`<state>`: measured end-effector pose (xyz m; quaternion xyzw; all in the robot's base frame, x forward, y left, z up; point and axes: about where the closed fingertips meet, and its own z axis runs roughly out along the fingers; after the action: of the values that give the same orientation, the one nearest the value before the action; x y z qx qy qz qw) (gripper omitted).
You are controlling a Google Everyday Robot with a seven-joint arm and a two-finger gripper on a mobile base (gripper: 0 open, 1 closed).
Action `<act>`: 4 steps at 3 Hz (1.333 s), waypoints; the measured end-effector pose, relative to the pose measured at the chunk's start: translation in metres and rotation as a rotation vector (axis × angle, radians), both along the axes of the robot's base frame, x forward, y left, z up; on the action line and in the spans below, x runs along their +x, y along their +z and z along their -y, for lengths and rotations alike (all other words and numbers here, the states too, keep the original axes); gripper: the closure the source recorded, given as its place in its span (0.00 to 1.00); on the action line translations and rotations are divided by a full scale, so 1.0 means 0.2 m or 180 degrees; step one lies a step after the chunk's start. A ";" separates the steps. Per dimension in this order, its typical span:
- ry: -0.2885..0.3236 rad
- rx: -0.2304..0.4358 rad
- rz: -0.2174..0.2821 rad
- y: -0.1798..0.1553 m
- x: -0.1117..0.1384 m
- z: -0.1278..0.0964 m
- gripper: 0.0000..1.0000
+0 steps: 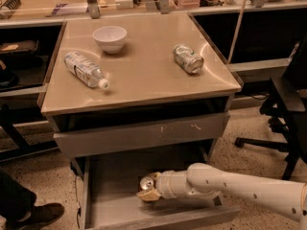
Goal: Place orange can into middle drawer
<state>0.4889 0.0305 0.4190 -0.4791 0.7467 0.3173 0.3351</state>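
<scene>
The pincer (147, 189) reaches in from the right on a white arm (240, 188) and is closing around the orange can (146, 182), whose silver top faces up and left. The can is low inside the pulled-out bottom drawer (112, 176), below the middle drawer (144, 137) with its scratched front. On the worktop (144, 75) are 1 white bowl (110, 37), 1 clear bottle (86, 69) on its side and 1 silver can (188, 58) on its side.
</scene>
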 end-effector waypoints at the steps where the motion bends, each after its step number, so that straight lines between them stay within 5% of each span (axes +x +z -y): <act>1: -0.0002 -0.0001 -0.0001 0.02 -0.01 -0.01 0.89; 2: -0.0025 -0.0010 0.0007 0.12 -0.03 -0.02 1.00; 4: -0.0153 -0.0010 0.0142 0.65 -0.10 0.00 1.00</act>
<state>0.4689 0.0311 0.5488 -0.4684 0.7508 0.2972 0.3585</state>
